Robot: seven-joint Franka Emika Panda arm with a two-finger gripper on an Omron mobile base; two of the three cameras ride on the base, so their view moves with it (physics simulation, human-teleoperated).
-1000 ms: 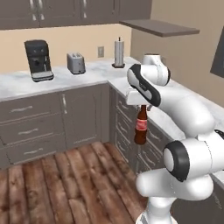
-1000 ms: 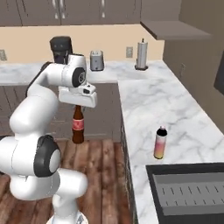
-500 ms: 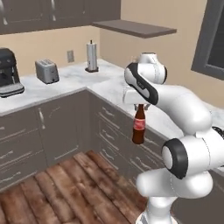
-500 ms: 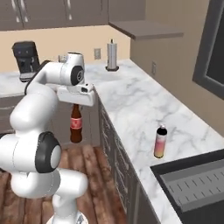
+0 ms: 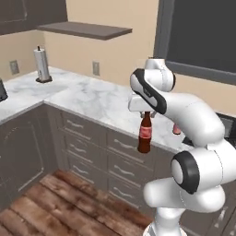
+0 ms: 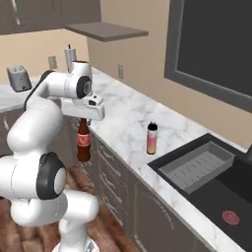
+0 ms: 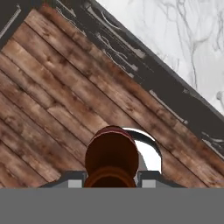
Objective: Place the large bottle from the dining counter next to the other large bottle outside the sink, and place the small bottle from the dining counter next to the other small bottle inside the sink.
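Note:
My gripper (image 5: 146, 113) is shut on the neck of the large bottle (image 5: 144, 136), brown with a red label. It hangs upright over the wooden floor, just in front of the counter edge. In the right base view the gripper (image 6: 82, 119) and the large bottle (image 6: 83, 145) stand left of the counter. The hand view looks down on the bottle's cap (image 7: 111, 155) between my gripper's (image 7: 111, 177) fingertips. The other large bottle (image 6: 152, 138), pink-orange with a dark cap, stands on the marble beside the sink (image 6: 162, 165). The small bottles are out of view.
A grey rack (image 6: 197, 165) lies in the sink basin, and a small red round thing (image 6: 228, 216) sits on its floor. A paper towel holder (image 5: 41, 64) and a toaster (image 6: 18, 78) stand far along the counter. Drawer fronts (image 5: 92, 152) line the counter below.
The base has driven and turned along the counter, so the whole scene shifted and more of the sink came into view. The bottle stays in my gripper, in the same hanging pose.

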